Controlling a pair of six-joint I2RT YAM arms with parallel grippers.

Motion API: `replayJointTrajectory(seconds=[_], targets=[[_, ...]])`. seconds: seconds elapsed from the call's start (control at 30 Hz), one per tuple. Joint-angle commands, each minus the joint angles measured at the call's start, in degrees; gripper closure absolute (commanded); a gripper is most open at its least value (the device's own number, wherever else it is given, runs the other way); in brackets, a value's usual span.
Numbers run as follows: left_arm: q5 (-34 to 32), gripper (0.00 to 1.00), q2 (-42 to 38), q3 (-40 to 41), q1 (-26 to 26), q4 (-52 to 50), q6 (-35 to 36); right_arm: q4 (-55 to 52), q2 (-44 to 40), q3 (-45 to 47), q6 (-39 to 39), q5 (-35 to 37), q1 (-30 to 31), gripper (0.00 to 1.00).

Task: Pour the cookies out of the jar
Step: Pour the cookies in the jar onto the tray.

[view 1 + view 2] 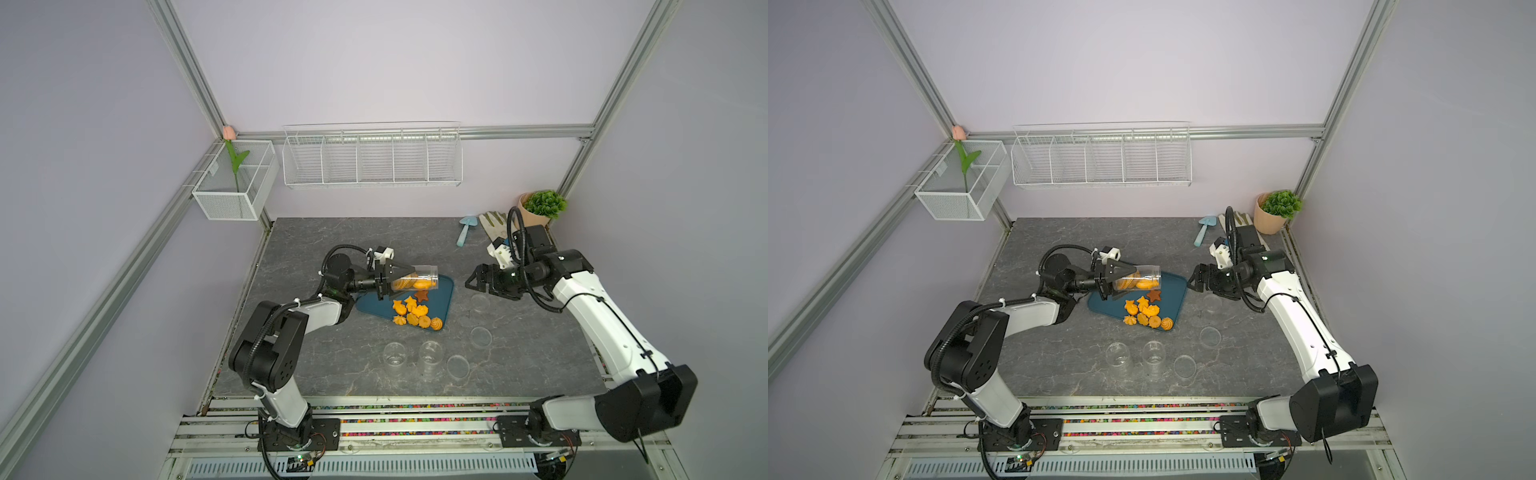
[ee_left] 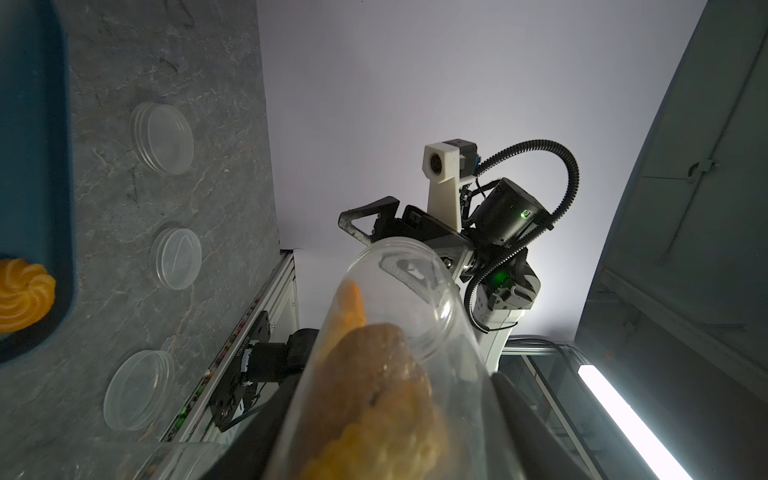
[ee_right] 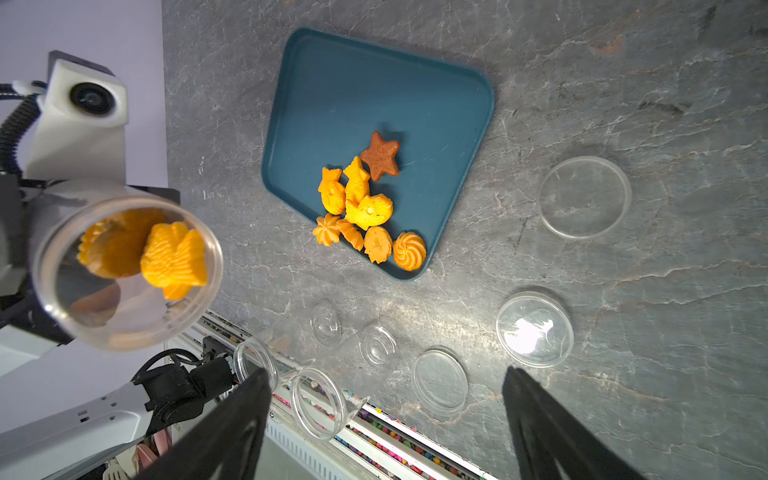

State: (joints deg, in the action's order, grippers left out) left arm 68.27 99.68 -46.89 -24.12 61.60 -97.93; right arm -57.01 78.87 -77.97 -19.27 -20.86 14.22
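Note:
My left gripper is shut on a clear plastic jar, held on its side above the far part of a teal tray. The jar's open mouth faces my right arm. Orange cookies lie inside the jar near its base. Several more orange cookies and a brown star lie on the tray's near side. My right gripper hovers open and empty to the right of the tray.
Three clear lids lie right of and in front of the tray. Two empty clear jars stand near the front edge. A blue trowel, a glove and a potted plant sit at the back right.

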Motion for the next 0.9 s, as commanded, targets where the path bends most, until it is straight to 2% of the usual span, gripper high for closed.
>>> replayJointTrajectory(seconds=[0.0, 0.07, 0.27, 0.57, 0.87], targets=[[1.7, 0.37, 3.8, 1.1, 1.7, 15.5, -8.2, -0.7, -1.2, 1.6, 0.3, -1.7, -0.2, 0.11], [3.5, 0.38, 6.6, 0.8, 2.9, 19.2, -10.6, -0.3, -1.5, 1.9, 0.0, -2.1, -0.2, 0.11], [5.6, 0.38, 9.7, 1.7, 4.9, 19.3, -8.8, -0.2, -2.5, 3.0, -0.3, -1.7, -0.2, 0.11], [6.6, 0.38, 15.1, 2.9, 11.4, 19.3, -6.1, 0.1, -3.9, 3.6, -1.6, -1.5, -0.2, 0.11], [4.6, 0.38, 21.8, 4.4, 14.4, 19.3, -4.5, 0.5, -4.9, 3.2, -2.9, -1.8, -0.2, 0.11]])
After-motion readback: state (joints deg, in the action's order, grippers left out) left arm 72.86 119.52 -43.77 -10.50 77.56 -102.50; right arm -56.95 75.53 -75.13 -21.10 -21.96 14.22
